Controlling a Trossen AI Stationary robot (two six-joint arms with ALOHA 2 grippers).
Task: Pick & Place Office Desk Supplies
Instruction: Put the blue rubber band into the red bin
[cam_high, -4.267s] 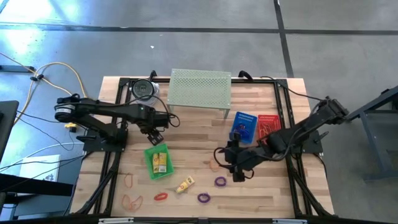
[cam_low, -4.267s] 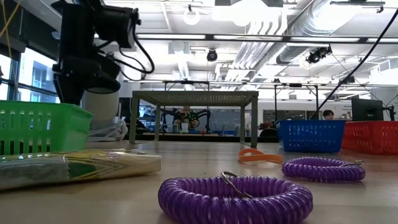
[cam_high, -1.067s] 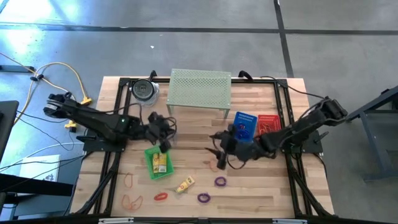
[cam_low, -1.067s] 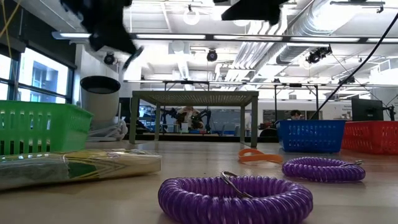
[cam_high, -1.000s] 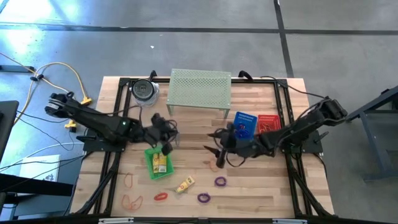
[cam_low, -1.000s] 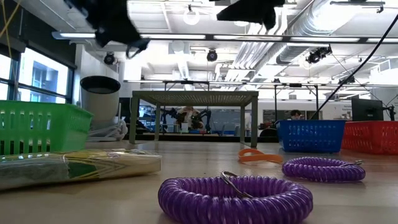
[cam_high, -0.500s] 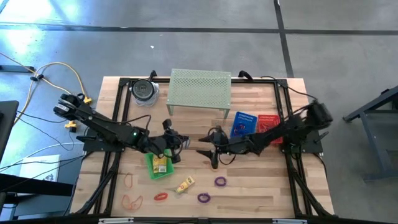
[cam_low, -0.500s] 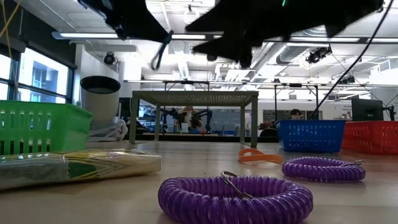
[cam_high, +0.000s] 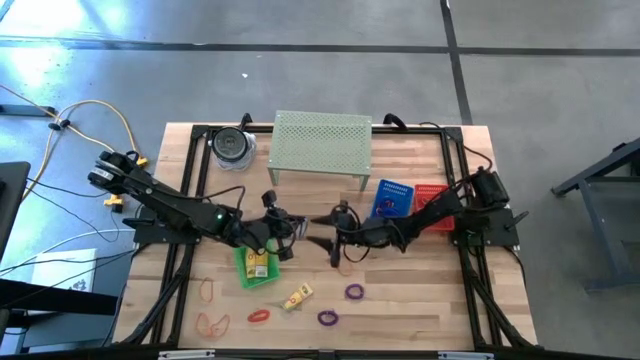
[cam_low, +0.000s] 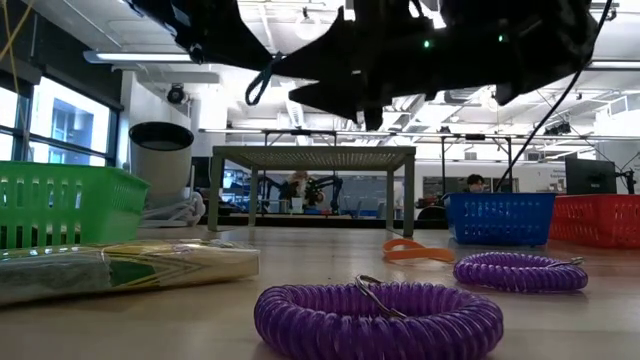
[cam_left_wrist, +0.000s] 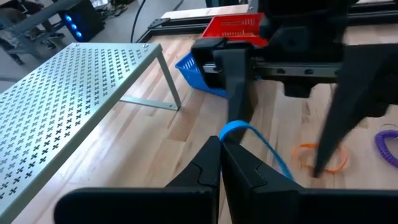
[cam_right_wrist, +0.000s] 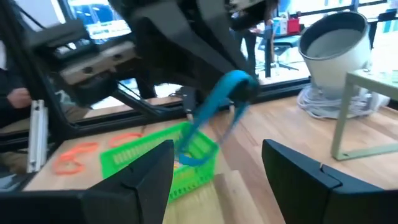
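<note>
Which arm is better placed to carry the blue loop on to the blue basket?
The right. The left gripper is shut on the blue loop at mid-table, and the right gripper faces it with fingers open. The blue basket sits on the right arm's side.

I am counting three baskets on the tabletop (cam_high: 420, 300): one green basket (cam_high: 243, 272), one blue basket (cam_high: 392, 200), one red basket (cam_high: 433, 194). Two purple coils (cam_high: 354, 291) (cam_high: 327, 318) are lying toward six o'clock. I am seeing one red loop (cam_high: 259, 315), one blue loop (cam_left_wrist: 249, 134), at least three orange loops (cam_high: 208, 290) (cam_high: 212, 324) (cam_left_wrist: 320, 158), three yellow packets (cam_high: 296, 297) (cam_high: 258, 262), and one perforated shelf (cam_high: 322, 140) standing at twelve o'clock.
</note>
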